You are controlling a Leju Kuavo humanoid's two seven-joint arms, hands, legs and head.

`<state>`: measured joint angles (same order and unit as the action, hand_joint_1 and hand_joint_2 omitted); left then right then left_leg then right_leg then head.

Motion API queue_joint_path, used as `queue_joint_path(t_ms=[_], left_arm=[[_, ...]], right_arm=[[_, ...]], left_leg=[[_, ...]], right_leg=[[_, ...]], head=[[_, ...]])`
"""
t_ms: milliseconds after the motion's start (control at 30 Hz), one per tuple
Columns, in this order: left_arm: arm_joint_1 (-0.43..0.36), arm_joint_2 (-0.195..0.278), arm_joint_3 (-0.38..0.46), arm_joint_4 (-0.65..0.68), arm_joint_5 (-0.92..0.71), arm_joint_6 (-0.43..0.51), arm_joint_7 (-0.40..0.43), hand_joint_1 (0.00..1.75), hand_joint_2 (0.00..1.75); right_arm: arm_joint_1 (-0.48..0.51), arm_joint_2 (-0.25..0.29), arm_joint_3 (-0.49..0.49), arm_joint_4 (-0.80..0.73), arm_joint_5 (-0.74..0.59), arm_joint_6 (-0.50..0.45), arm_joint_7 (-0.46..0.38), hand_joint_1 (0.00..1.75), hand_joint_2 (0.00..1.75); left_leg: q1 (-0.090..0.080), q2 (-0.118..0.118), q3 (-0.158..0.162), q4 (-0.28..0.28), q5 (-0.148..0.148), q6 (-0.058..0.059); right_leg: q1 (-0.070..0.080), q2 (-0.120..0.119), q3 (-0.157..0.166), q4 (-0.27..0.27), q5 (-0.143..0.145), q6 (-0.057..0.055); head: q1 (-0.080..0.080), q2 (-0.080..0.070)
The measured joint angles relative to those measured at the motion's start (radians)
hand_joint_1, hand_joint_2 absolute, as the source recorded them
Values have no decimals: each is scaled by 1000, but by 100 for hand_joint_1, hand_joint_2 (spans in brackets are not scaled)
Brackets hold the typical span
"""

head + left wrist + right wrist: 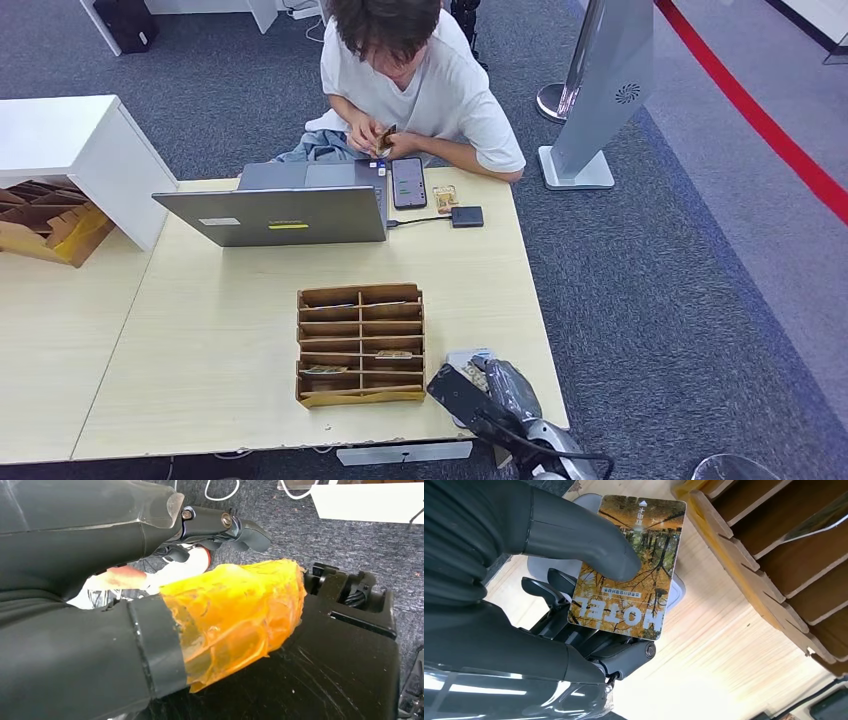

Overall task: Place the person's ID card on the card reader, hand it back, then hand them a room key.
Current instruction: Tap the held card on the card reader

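My right hand (503, 388) is at the table's near right corner, just right of the wooden slot box (361, 343). Its thumb (589, 540) and fingers pinch a hotel card (629, 565) printed with autumn trees. The card lies flat over the pale grey card reader (678, 594), which in the head view sits partly under the hand (466, 357); I cannot tell if card and reader touch. My left hand (220, 527) hangs beside my body, fingers stretched out and holding nothing. Across the table the person (420, 80) handles something small in both hands (383, 140).
The slot box holds a few cards, and its wall (744, 575) is close beside the held card. At the far side are a laptop (290, 205), a phone (408, 182), a picture card (445, 197) and a small black box (467, 216) wired to the laptop.
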<state>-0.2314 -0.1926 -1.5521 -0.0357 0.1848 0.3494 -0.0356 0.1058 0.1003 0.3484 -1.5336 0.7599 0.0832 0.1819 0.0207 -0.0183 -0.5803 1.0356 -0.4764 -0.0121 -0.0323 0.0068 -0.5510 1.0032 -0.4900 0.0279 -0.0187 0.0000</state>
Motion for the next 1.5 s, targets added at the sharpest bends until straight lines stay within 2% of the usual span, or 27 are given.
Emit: queue_joint_path(t_ms=[633,1500], left_arm=[[-7,5,0,-25,-37,-27,19,0,0],[-7,6,0,-25,-36,-23,21,0,0]], right_arm=[[-55,0,27,114,38,-3,6,175,175],[-45,0,-28,42,97,-32,21,175,175]], left_leg=[[0,0,0,0,0,0],[0,0,0,0,0,0]], right_leg=[[0,0,0,0,0,0],[0,0,0,0,0,0]], head=[[0,0],[0,0]])
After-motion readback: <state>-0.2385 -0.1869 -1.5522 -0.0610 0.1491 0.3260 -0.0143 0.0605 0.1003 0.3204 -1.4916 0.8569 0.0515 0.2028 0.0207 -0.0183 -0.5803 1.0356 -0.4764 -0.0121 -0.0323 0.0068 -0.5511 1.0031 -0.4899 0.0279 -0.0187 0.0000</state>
